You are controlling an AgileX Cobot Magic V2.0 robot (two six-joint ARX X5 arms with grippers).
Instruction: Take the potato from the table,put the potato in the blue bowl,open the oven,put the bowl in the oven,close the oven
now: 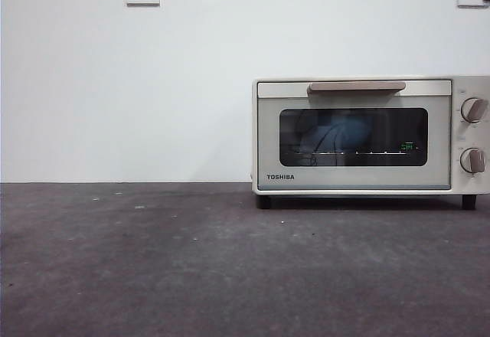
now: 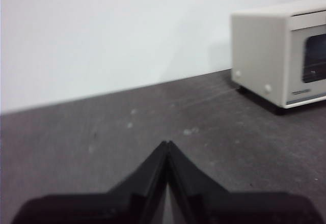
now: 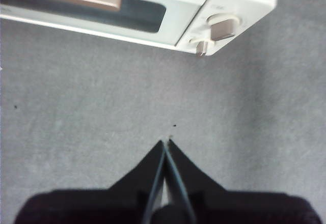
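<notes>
Judging by the shut oven (image 1: pixel 360 134) door with the blue bowl (image 1: pixel 337 134) dim behind the glass, I count the task finished; the potato is hidden. Left gripper (image 2: pixel 167 143) and right gripper (image 3: pixel 166 142) hang pinched together, empty, over the table (image 1: pixel 153 260); nothing remains.

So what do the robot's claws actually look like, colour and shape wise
Both look alike. The left claw is matte black: two flat jaws that widen from a broad dark base and taper to a sharp point, like a wedge. The right claw has the same black, pointed, triangular shape. No cables, labels or markings show on either, and the arms themselves are out of view.
</notes>
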